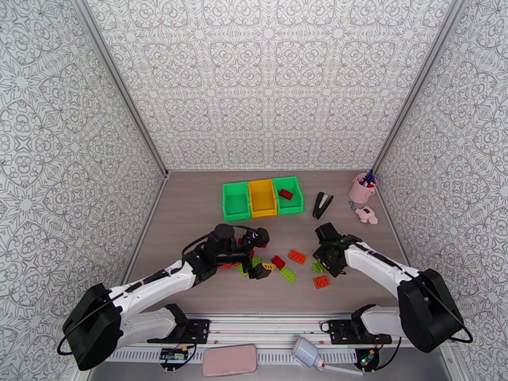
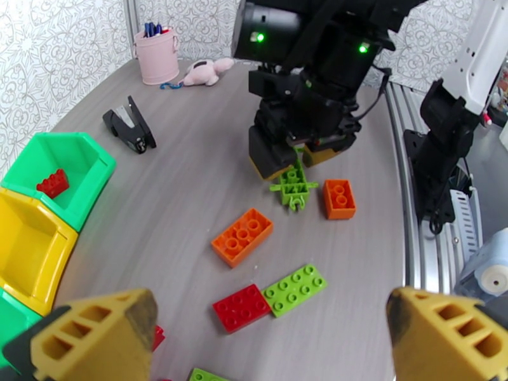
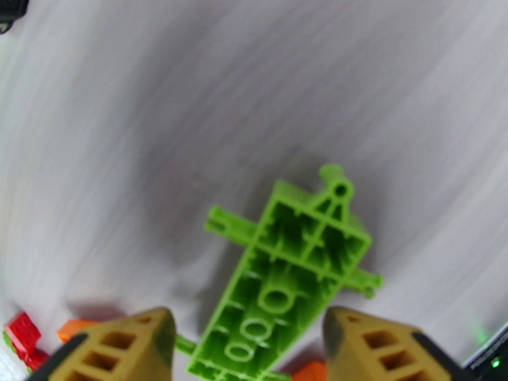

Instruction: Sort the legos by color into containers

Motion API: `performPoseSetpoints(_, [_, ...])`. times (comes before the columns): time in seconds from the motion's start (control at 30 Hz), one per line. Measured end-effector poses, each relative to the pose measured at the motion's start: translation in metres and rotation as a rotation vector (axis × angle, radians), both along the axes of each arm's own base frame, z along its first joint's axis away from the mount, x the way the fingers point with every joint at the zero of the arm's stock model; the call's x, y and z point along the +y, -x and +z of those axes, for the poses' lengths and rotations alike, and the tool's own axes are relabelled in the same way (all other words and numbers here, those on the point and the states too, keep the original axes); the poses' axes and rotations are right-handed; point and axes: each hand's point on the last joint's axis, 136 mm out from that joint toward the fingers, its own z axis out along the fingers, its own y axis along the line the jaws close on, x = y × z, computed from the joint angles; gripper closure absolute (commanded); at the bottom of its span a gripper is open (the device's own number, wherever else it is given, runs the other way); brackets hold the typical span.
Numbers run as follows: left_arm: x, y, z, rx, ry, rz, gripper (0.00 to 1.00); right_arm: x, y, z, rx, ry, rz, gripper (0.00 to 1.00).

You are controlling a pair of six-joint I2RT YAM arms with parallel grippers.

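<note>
Several legos lie loose in the middle of the table: a red one (image 1: 278, 262), two orange ones (image 1: 296, 256) (image 1: 321, 282) and a lime green plate (image 1: 288, 274). One red lego (image 2: 53, 183) sits in the right green container (image 1: 294, 183), which is joined to the yellow container (image 1: 262, 197) and the left green container (image 1: 236, 200). My right gripper (image 3: 247, 350) points down with its fingers (image 3: 127, 344) on either side of a lime green lego (image 3: 286, 274) with side pins. The jaws are half closed, and contact is unclear. My left gripper (image 2: 270, 338) is wide open above the red lego (image 2: 241, 307) and green lego (image 2: 294, 289).
A black stapler (image 1: 322, 204) lies right of the containers. A pink pen cup (image 1: 362, 188) and a small pink toy (image 1: 367, 215) stand at the far right. A pink flat case (image 1: 229, 360) and a white bottle (image 1: 308, 354) lie on the near rail.
</note>
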Motion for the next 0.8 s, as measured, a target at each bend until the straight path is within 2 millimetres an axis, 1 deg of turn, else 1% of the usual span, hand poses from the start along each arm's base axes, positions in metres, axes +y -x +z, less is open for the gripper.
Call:
performPoseSetpoints(0.1, [0.0, 0.0, 0.0, 0.0, 0.0, 0.0, 0.0, 0.0, -0.001, -0.003, 0.002, -0.001, -0.011, 0.49])
performPoseSetpoints(0.37, [0.0, 0.0, 0.0, 0.0, 0.0, 0.001, 0.0, -0.002, -0.005, -0.002, -0.014, 0.012, -0.019, 0.63])
performPoseSetpoints(0.6, [0.0, -0.001, 0.0, -0.005, 0.0, 0.007, 0.0, -0.006, -0.007, 0.002, -0.034, 0.041, 0.009, 0.65])
performPoseSetpoints(0.67, [0.0, -0.001, 0.0, -0.005, 0.0, 0.007, 0.0, -0.006, -0.01, 0.007, -0.053, 0.046, 0.03, 0.65])
performPoseSetpoints(0.8, [0.0, -0.002, 0.001, -0.007, 0.002, 0.008, 0.0, 0.0, -0.024, 0.024, -0.139, 0.039, 0.112, 0.65])
